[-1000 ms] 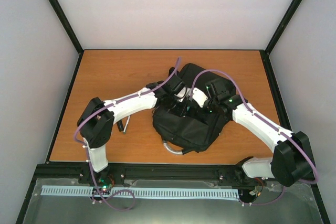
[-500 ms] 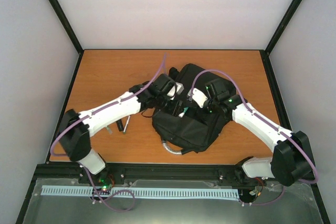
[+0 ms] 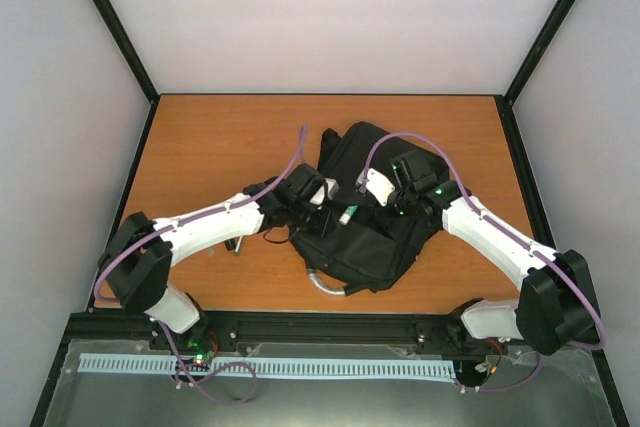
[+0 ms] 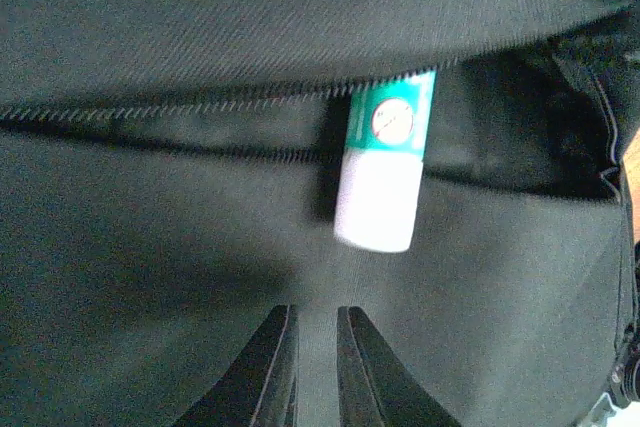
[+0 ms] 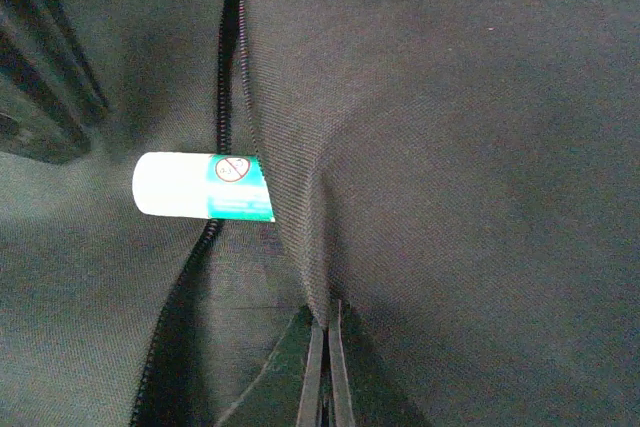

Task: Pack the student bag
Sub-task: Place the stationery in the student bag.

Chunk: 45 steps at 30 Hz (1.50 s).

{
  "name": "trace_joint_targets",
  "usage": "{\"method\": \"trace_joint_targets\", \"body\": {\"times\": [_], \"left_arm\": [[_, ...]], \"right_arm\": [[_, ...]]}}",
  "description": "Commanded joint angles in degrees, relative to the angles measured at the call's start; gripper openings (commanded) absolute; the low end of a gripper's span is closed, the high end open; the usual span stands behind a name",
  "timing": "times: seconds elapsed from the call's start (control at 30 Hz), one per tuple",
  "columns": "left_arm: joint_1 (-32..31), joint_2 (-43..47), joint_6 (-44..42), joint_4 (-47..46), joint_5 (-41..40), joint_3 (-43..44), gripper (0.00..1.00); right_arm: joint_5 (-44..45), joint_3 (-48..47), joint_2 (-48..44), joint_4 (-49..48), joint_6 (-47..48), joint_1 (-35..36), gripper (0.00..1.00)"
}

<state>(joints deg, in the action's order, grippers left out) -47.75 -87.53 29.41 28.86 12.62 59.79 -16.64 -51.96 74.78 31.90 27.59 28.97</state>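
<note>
Left wrist | left tool (image 4: 315, 313) barely parted, empty | tube (image 4: 380, 172) at zip edge (image 4: 200, 99) | right tool (image 5: 326, 315) pinching student bag (image 5: 480, 147)

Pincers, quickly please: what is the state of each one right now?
Left pincer: open only a little, holding nothing.
Right pincer: closed, pinching a fold of the bag.

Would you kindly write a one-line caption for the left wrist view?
White-and-green tube half tucked into the open zip pocket of the student bag, left gripper empty just below.
</note>
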Motion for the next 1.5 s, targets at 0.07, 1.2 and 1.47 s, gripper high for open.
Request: {"method": "trace_joint_targets", "body": {"times": [0.07,1.2,1.47], "left_arm": [[0.02,-6.25,1.32,-9.68,2.64,2.57,0.11],[-0.24,-3.61,7.4,-13.8,-0.63,5.45,0.53],[-0.22,-1.88,17.7,-38.51,5.24,-5.48,0.94]], "right_arm": [[-5.14,-0.29,-2.1,0.19,0.21,0.64,0.03],[-0.37,-0.43,-1.53,-0.78,-0.61,-0.19,0.03],[-1.83,-0.46,-2.49,-0.58,-0.99,-0.15,0.03]]}}
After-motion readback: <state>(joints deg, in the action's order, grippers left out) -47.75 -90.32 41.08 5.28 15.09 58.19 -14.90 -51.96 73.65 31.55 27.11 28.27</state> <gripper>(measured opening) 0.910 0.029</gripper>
